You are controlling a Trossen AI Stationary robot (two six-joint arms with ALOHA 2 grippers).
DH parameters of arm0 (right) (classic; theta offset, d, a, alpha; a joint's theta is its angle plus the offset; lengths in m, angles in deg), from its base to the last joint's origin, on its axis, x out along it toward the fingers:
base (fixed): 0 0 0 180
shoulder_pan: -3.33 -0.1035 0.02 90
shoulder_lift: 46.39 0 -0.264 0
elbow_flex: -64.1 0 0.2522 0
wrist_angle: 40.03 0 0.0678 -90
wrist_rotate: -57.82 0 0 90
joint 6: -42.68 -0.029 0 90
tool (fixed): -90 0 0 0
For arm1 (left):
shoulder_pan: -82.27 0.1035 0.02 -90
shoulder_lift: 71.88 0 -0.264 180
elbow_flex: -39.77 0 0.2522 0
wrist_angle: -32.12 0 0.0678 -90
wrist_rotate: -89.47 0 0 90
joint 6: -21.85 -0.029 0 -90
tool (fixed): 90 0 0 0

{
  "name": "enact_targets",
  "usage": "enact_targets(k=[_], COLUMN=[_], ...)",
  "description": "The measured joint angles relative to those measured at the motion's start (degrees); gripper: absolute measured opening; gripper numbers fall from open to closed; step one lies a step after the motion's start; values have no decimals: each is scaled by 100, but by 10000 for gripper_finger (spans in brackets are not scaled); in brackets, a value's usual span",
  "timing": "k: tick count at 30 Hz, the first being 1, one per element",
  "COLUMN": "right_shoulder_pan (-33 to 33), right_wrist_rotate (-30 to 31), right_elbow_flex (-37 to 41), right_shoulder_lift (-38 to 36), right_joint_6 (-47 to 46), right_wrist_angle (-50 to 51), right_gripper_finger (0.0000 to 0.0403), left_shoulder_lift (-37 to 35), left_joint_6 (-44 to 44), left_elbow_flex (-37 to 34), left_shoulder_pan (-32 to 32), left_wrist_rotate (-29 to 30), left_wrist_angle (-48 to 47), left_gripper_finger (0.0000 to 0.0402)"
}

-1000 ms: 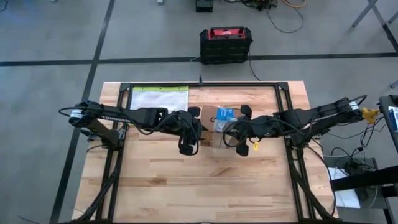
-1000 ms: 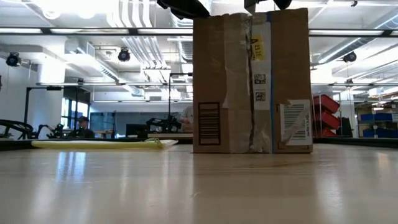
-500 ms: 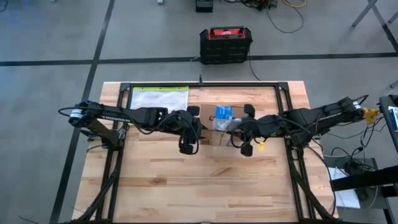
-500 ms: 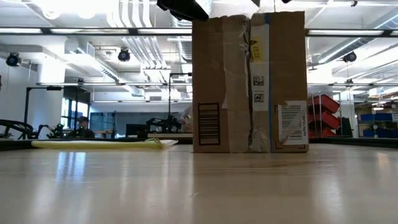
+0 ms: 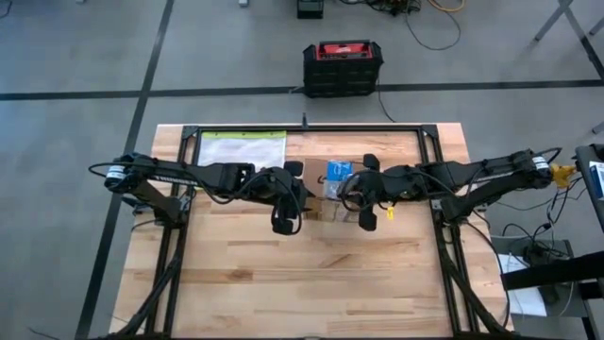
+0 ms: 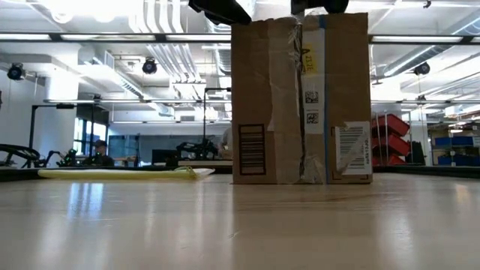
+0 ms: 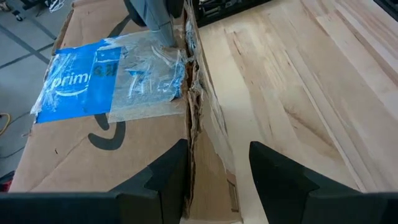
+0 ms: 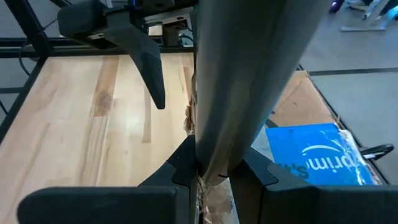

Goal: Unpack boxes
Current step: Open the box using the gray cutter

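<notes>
Bare blond wood across the near half of the bench [image 5: 283,274], nothing but grain in front. Farther in, at mid-bench, standing upright on end: the brown cardboard box [image 6: 300,97], labels and a barcode facing the low camera, a taped seam running down its face. On its upper face, blue printed tape [image 7: 81,74] and crumpled clear film beside a torn edge.

Reaching in from the left side, low over the box: left jaws, standing apart, straddling that torn cardboard edge, with one of the dark fingers [image 7: 161,186] over the box's top and the other out over the bench. Visible gap on the bench side; cannot tell whether the cardboard is pressed at all.

Reaching in from the right side, at the box's top: right jaws, drawn together and clamped on a thick grey tool [image 8: 249,74], its lower end at the torn seam. Cannot tell what the tool is made of.

Behind the box, flat on the bench near the far-left corner: a clear yellow-edged pouch [image 5: 243,149]. Beyond the bench, on the grey floor: a black and red case [image 5: 343,64].
</notes>
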Motion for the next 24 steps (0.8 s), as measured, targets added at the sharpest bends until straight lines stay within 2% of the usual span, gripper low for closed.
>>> enact_targets(k=[13, 24], right_shoulder_pan=[-150, -210], right_wrist_rotate=[62, 68], right_elbow_flex=[29, 36], right_shoulder_lift=[-36, -334], right_joint_6=[-38, -340], right_wrist_angle=[-108, 573], right_gripper_finger=[46, 46], left_shoulder_lift=[13, 11], left_joint_6=[56, 111], left_elbow_flex=[5, 15], left_shoulder_pan=[2, -2], left_wrist_rotate=[11, 11], left_wrist_angle=[17, -100], left_gripper_finger=[155, 155])
